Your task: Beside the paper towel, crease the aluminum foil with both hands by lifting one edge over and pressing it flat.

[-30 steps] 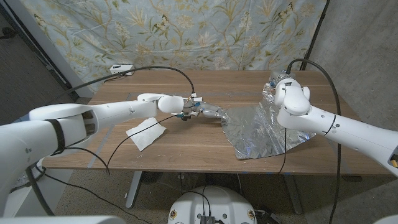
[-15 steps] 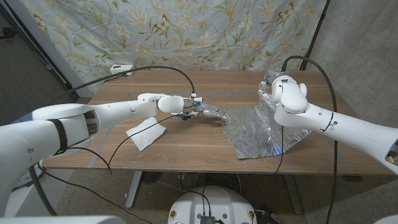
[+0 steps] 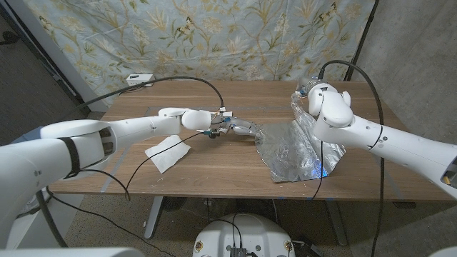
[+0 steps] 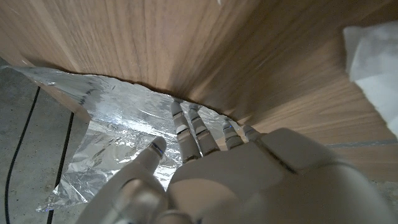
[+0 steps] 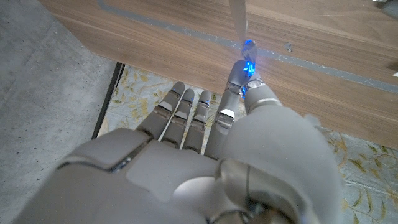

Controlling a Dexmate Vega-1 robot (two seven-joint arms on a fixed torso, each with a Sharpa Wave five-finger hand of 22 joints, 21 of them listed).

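While the left arm reaches in low across the wooden table (image 3: 214,160), the left hand (image 3: 241,128) lies stretched toward 3 o'clock with its fingertips (image 4: 177,111) pressing down the 9 o'clock edge of the crinkled silver aluminum foil sheet (image 3: 289,153). Fingers are extended and apart, nothing gripped.

The right hand (image 3: 312,96) is raised at the foil's 12 o'clock corner, wrist turned over. A strip of foil (image 5: 239,18) stands against its fingertips in the right wrist view, and the sheet's far edge is lifted off the table there, so the hand pinches that edge.

The foil lies right of table centre. The white crumpled paper towel (image 3: 168,153) sits at 9 o'clock of it, well apart, just under the left forearm.

Versus 1.0 s ago: right hand has swung toward 9 o'clock, carrying the far edge up and inward. The foil's 3 o'clock side now bunches. Left hand unchanged.
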